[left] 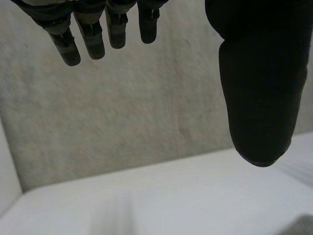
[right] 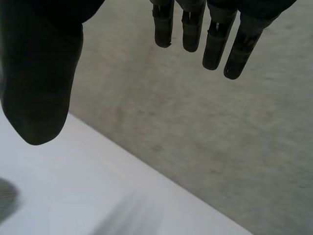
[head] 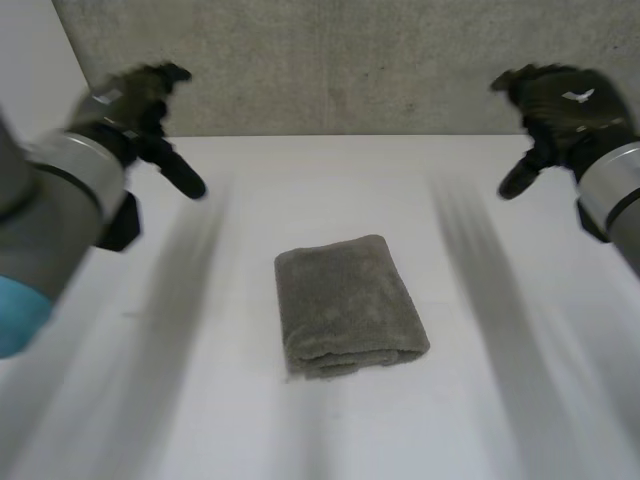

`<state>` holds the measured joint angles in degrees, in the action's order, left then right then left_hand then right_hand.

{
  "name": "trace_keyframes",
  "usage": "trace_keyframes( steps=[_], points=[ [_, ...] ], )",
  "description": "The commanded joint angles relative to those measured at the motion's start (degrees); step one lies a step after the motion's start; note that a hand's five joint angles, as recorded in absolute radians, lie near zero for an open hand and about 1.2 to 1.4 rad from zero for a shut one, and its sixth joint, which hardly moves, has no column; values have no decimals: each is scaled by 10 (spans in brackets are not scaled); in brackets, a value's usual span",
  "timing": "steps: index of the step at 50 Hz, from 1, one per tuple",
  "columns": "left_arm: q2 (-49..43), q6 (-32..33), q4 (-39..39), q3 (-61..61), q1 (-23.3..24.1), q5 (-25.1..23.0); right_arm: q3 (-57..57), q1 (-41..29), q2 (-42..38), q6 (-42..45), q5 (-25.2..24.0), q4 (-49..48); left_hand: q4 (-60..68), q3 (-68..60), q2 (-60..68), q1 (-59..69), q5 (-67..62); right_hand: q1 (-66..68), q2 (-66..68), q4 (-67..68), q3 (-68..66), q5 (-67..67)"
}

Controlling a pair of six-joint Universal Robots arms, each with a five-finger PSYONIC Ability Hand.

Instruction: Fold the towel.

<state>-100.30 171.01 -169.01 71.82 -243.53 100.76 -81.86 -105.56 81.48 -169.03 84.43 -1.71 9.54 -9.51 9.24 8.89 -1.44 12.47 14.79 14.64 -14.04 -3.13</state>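
– White counter point(head: 300, 440) takes up the most room, bare on both sides of the cloth and in front of it. What closes it off at the back?

– Grey concrete wall point(head: 350, 60), meeting the counter's far edge in one straight line. The two arms come next: the left arm point(head: 50, 230) raised at its side, the right arm point(head: 615, 190) at the other.

– And the towel?

– The grey towel point(head: 348, 305) lies folded in the middle of the counter, a thick rectangle turned slightly askew. Its stacked layers show along the near edge, and the far edge is rounded. Nothing touches it, and bare counter runs all round it.

– Where are the hands?

– Both are up near the far edge, well apart from the towel and from each other. The left robot hand point(head: 140, 100) is over the far left corner, the right robot hand point(head: 560, 100) over the far right.

– Holding anything?

– No. In the left wrist view, the fingers point(left: 93, 39) hang straight, spread away from the thumb point(left: 259, 83), with only wall and counter between them. The right wrist view matches: straight fingers point(right: 215, 44), thumb point(right: 39, 73) set wide, nothing in the grasp.
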Motion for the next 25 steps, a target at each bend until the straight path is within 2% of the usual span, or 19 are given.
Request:
trace_keyframes(
  steps=[1,3,6,25],
  points=[
    [38,-2,3,14,-48,-63,19,23,7,2,19,35,5,-5,8,11,14,-25,-48,-46,40,31],
    [39,-3,1,15,-63,-83,23,21,7,0,18,44,5,-5,8,12,14,-25,-48,-46,40,31],
    [38,-7,2,17,-63,-94,21,21,7,0,14,43,5,-5,8,12,14,-25,-48,-46,40,31],
    [48,-2,-3,51,-47,-94,1,18,2,-1,-20,40,5,-5,8,11,14,-25,-48,-46,40,31]
  ],
)
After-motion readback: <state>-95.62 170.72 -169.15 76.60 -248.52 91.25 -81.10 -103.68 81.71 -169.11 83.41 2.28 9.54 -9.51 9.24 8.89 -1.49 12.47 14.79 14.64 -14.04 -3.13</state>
